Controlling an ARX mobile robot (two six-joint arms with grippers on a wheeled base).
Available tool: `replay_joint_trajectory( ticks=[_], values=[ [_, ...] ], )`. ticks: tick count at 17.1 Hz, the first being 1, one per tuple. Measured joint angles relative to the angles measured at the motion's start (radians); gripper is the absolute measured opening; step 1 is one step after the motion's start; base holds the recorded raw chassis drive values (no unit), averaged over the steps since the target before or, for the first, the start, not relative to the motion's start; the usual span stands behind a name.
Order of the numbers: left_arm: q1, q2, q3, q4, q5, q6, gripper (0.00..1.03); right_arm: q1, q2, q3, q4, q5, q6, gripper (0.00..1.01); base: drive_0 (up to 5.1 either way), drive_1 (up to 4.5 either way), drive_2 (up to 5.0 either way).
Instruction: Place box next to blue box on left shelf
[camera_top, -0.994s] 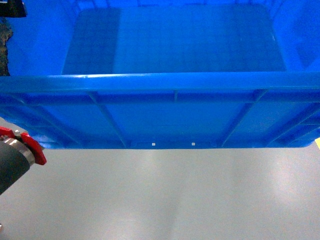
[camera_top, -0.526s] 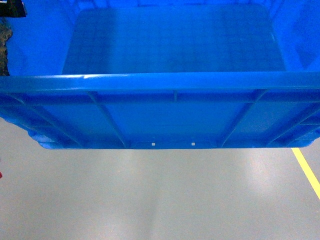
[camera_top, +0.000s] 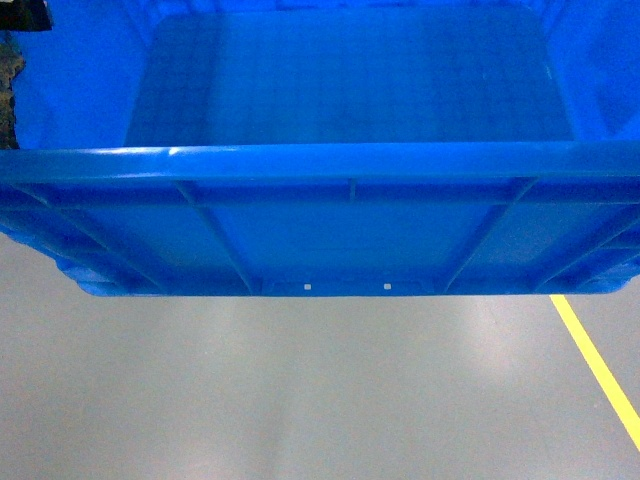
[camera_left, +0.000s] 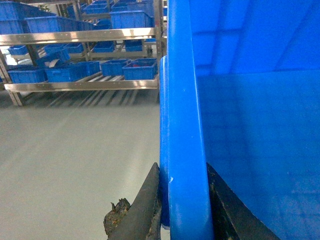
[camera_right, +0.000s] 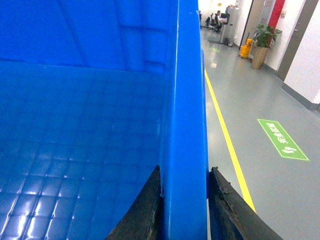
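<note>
Head view: the box fills the whole upper half of the picture, held up off the grey floor, its near rim running straight across from left to right and its ribbed near wall facing the camera. Inside, the flat bottom is bare. A yellow line slants across the floor at the lower right.

Over on the left wrist camera, the left claw is clamped on the box's left rim, 1 dark finger on the outside, the other inside the wall. Far across the floor on the left stands a rack with 2 visible levels loaded with small blue crates.

Right wrist camera now: the right claw pinches the right rim the same way, 1 finger either side of the wall. Beyond it the yellow line runs away down the corridor, a green floor sign lies to the right, and a potted plant stands at the far end.
</note>
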Motion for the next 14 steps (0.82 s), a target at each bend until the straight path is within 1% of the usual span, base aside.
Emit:
replay_joint_trajectory(
  ticks=[14],
  values=[
    [0.0, 0.0, -0.001, -0.002, 0.001, 0.003, 0.15, 0.0, -0.001, -0.001, -0.005, 0.0, -0.002, 0.2, -1.4, -1.37, -1.4]
  ],
)
